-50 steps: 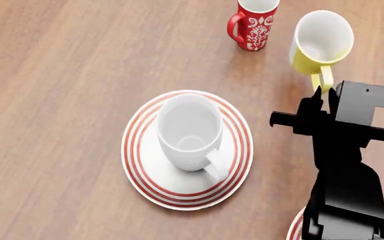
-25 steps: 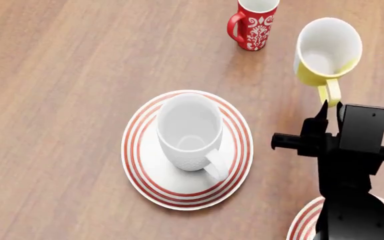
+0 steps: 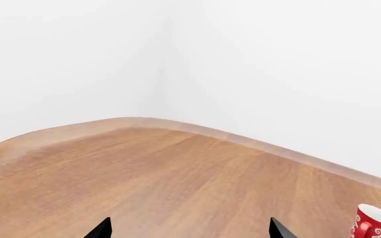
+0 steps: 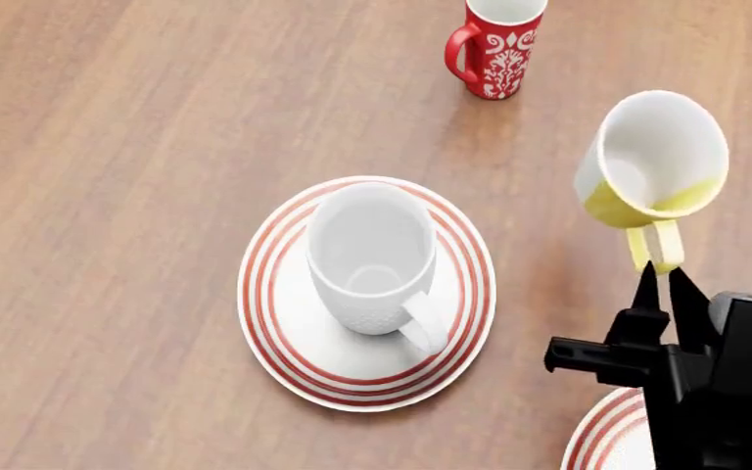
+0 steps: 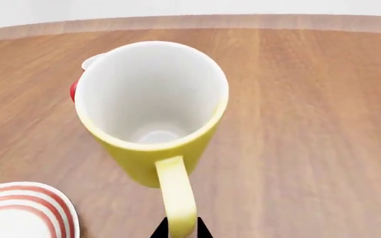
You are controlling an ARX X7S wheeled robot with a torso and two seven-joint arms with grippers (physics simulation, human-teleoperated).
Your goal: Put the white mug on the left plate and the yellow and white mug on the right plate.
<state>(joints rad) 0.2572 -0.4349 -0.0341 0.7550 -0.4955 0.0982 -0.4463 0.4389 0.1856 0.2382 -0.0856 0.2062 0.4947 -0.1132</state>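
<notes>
The white mug (image 4: 369, 257) stands upright on the left plate (image 4: 275, 328), its handle toward me. Off the table hangs the yellow and white mug (image 4: 650, 157), tilted, white inside showing. My right gripper (image 4: 658, 281) is shut on its yellow handle (image 5: 176, 196), with the jaws (image 5: 180, 231) pinching the handle's lower end. Only an edge of the right plate (image 4: 595, 438) shows at the bottom right, under the right arm. My left gripper (image 3: 190, 233) is open over bare wood, with only its two tips showing.
A red mug with a white pattern (image 4: 496, 44) stands at the back, beyond the yellow mug; it also shows in the left wrist view (image 3: 374, 224). The table's far edge (image 3: 177, 126) meets a white wall. A ringed plate's rim (image 5: 31, 201) lies beside the held mug.
My right gripper has drawn back toward me and the right plate, carrying the yellow and white mug with it. The white mug, left plate and red mug have not moved.
</notes>
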